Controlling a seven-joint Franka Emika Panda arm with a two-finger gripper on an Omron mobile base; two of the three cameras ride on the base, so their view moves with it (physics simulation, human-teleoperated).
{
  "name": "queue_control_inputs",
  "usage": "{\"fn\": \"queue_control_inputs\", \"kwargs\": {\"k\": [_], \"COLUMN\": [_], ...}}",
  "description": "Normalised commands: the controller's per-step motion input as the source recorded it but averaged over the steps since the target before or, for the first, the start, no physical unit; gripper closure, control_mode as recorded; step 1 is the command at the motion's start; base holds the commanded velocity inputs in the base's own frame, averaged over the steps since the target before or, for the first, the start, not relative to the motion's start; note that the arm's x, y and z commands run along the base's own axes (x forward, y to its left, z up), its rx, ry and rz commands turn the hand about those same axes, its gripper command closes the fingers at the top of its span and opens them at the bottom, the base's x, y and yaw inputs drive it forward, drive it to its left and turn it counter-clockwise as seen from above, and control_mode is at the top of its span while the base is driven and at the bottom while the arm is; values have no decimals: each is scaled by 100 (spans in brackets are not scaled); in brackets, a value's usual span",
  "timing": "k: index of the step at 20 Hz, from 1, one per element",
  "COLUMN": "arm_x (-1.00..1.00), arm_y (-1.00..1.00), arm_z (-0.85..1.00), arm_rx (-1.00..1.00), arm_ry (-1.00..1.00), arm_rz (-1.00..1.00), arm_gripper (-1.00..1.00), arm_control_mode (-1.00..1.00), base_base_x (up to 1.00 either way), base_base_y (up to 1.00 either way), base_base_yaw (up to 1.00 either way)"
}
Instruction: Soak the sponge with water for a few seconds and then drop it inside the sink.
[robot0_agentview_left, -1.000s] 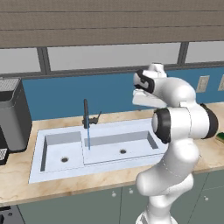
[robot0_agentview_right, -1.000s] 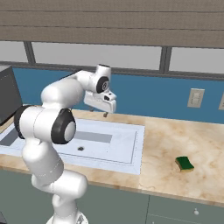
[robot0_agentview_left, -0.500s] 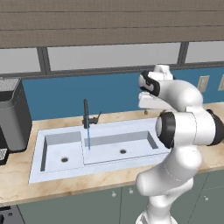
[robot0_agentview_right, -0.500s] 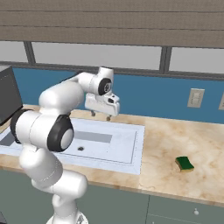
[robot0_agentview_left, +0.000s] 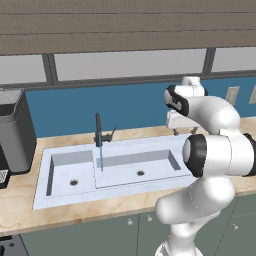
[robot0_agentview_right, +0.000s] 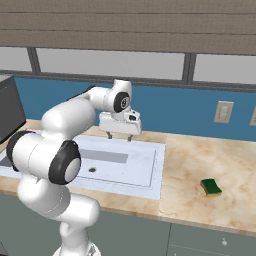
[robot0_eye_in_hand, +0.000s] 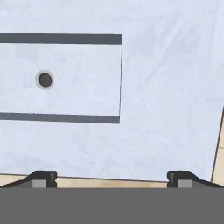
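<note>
The sponge (robot0_agentview_right: 211, 187), a small green slab with a yellow underside, lies on the counter well to the right of the sink (robot0_agentview_right: 150, 172). My gripper (robot0_agentview_right: 119, 136) hangs open and empty above the right end of the sink, far left of the sponge. Seen from the left base, the gripper (robot0_agentview_left: 183, 132) is over the sink's (robot0_agentview_left: 45, 192) right rim, and a thin water stream (robot0_agentview_left: 101, 159) falls from the black faucet (robot0_agentview_left: 98, 129). Looking down from the hand, the gripper (robot0_eye_in_hand: 111, 179) stands wide over the sink's flat rim (robot0_eye_in_hand: 170, 105), with the wide basin's drain (robot0_eye_in_hand: 45, 79) at upper left.
A dark coffee machine (robot0_agentview_left: 15, 132) stands on the counter left of the sink. Wall outlets (robot0_agentview_right: 222, 111) sit on the blue backsplash. Beige counter (robot0_agentview_right: 200, 155) stretches between sink and sponge. My white arm rises in front of the sink's right part.
The hand has swung to the right along the back of the sink, toward its right end. The jaws stay wide open. The sponge has not moved.
</note>
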Motion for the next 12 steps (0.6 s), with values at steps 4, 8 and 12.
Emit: {"fn": "queue_control_inputs", "kwargs": {"k": [4, 8, 12], "arm_x": [-26, -17, -6], "arm_y": [-36, -43, -55], "arm_z": [-7, -11, -4], "arm_rx": [-3, -2, -1], "arm_ry": [-9, -10, -6], "arm_rz": [21, 22, 22], "arm_gripper": [-100, -100, -100], "arm_control_mode": [-100, -100, -100], "base_base_x": [0, 0, 0], "base_base_y": [0, 0, 0], "base_base_yaw": [0, 0, 0]}}
